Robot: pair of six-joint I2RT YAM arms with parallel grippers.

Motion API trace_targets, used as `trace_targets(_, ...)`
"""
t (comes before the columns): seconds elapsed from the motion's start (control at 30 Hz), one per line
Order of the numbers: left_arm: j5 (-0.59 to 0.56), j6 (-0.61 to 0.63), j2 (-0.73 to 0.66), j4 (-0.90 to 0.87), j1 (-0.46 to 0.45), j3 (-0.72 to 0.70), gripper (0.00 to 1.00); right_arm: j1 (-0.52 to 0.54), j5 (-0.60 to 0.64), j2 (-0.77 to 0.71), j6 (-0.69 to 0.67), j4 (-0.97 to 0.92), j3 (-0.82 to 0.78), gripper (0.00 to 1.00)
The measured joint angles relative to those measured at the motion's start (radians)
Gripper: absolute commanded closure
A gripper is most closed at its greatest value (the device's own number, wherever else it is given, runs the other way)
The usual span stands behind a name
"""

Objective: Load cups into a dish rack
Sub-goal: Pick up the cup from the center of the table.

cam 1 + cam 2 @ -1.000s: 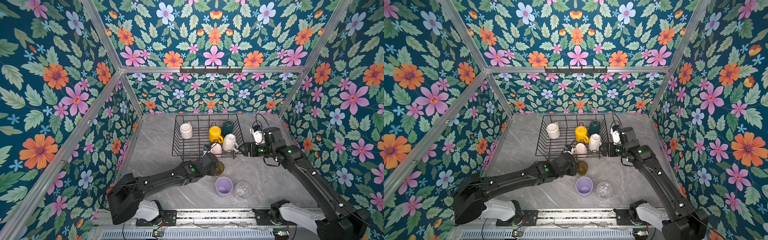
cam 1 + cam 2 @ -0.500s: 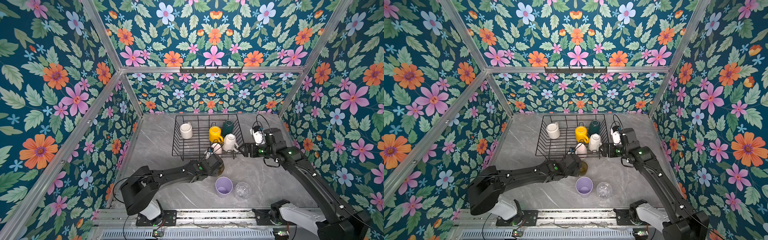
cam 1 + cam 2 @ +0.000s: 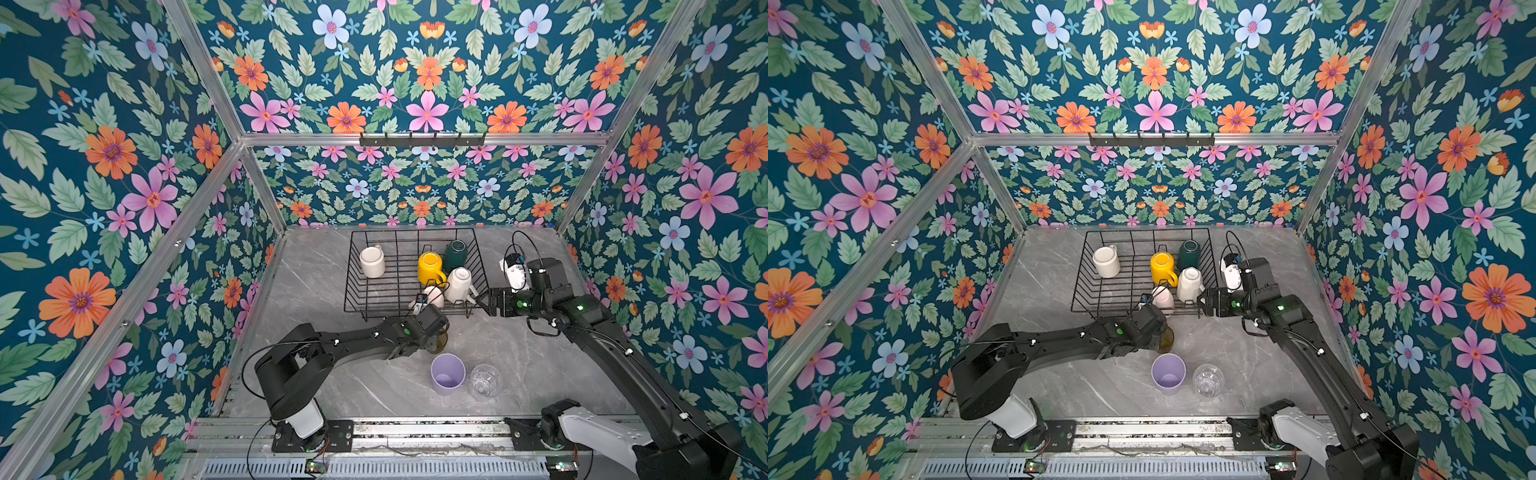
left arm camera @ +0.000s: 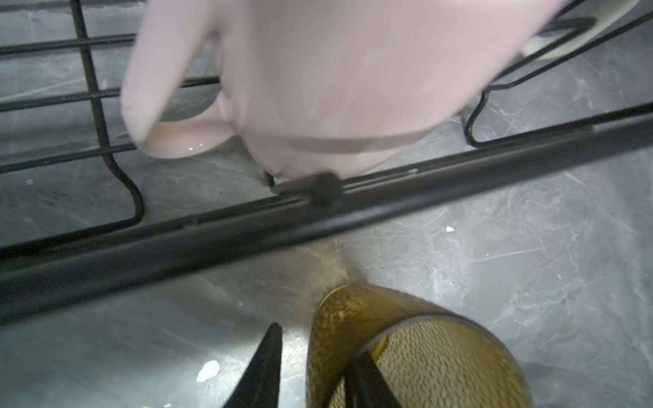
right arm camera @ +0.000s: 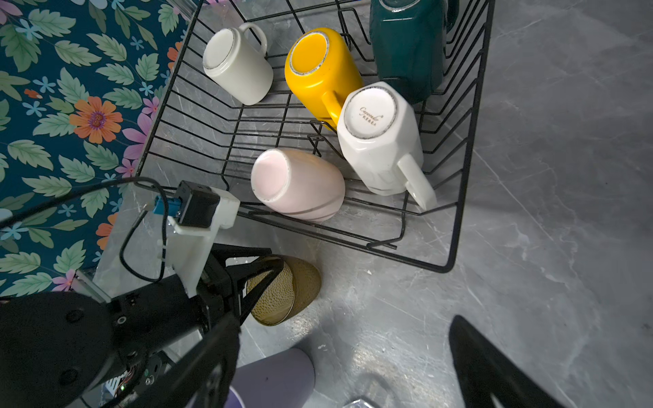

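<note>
Cups nearest the robot's base were a lilac plastic tumbler (image 3: 446, 374) and, just beside it, a clear drinking glass (image 3: 484, 380), both upright on the grey marbled worktop (image 3: 540, 365) and untouched. Just beyond them the left claw (image 4: 314, 344) had narrowed on the olive-brown textured glass (image 5: 286, 293), which sat on the worktop just in front of the black wire dish rack (image 4: 424, 189). One finger (image 4: 364, 385) reached inside its mouth and the other finger (image 4: 261, 371) lay outside the wall. A sliver of worktop showed between that finger and the glass, so the claw looked not quite clenched. That squeeze was the fresh change; by my judgement a sixth cup was about to be pinched by its wall and lifted. Against a second earlier, the left arm's shoulder link had swung more upright, while the glass had not shifted. Farther on, the right claw (image 5: 346, 325) hung spread wide and empty at the rack's right front corner, unmoved. Inside the rack, unchanged, sat five mugs bottom-up. A pale pink rounded mug (image 5: 300, 190) leaned at the front rail with a white faceted mug (image 5: 381, 148) beside it. A yellow mug (image 5: 318, 70) and a dark green mug (image 5: 406, 46) stood behind, and a cream mug (image 5: 236, 67) well apart at the far left.
</note>
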Motion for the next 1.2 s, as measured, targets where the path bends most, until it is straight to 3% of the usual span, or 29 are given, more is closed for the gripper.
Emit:
trace_targets(0.2, 0.004, 0.001, -0.019, 0.005, 0.012, -0.017, 1.0, 0.0, -0.002, -0.001, -0.001, 0.0, -0.006, 0.08)
trace_targets(0.53, -0.029, 0.003, -0.172, -0.04, 0.013, -0.061, 1.0, -0.001, -0.026, 0.002, 0.0, 0.007, 0.005, 0.08)
trace_targets(0.87, -0.245, 0.098, -0.587, -0.176, 0.029, -0.06, 1.0, -0.001, -0.156, -0.016, 0.032, 0.101, 0.013, 0.08)
trace_targets(0.93, -0.253, 0.14, -0.638, -0.169, 0.071, -0.061, 1.0, -0.001, -0.204, -0.018, 0.056, 0.149, 0.011, 0.08)
trace_targets(1.03, -0.195, 0.208, -0.694, -0.125, 0.234, -0.077, 1.0, -0.001, -0.285, -0.01, 0.092, 0.233, 0.004, 0.07)
trace_targets(1.1, -0.117, 0.245, -0.718, -0.076, 0.354, -0.096, 1.0, -0.003, -0.346, 0.009, 0.123, 0.306, 0.0, 0.07)
trace_targets(1.2, 0.025, 0.292, -0.711, 0.002, 0.461, -0.097, 1.0, -0.01, -0.433, 0.047, 0.191, 0.422, -0.008, 0.07)
